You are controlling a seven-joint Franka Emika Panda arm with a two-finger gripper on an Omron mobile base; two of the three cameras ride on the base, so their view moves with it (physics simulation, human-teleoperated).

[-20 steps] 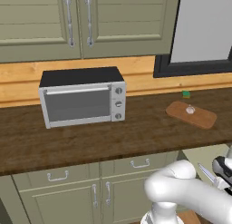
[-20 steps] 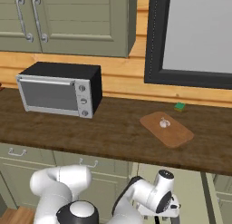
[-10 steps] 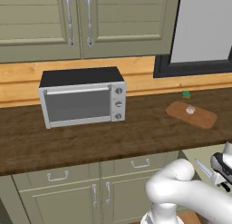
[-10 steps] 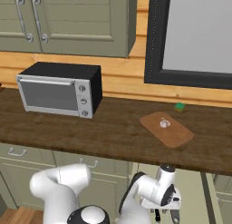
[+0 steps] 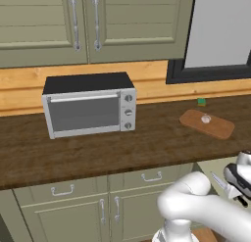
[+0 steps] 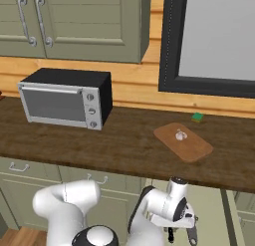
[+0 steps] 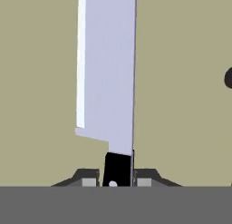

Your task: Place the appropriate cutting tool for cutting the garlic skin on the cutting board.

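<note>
Dark wooden counter (image 5: pixel 147 148) carrying a toaster oven (image 5: pixel 88 106), a cutting board (image 5: pixel 208 124), and a small green object (image 5: pixel 201 102).

We see knife (image 7: pixel 108 78): silver blade, black handle. Garlic (image 5: pixel 206 119) whitish on light-brown board (image 5: pixel 218 129). Toaster oven (image 5: pixel 88 105) silver, black top. Counter (image 5: pixel 98 150) dark brown wood.

The dark wooden counter (image 6: pixel 124 145) lies open between the silver, black-topped toaster oven (image 6: pixel 64 98) at its left and the light-brown wooden cutting board (image 6: pixel 183 142) at its right. On the board sits a small whitish garlic bulb (image 6: pixel 181 135); a small green object (image 6: pixel 197 117) stands just behind it by the wall.
</note>
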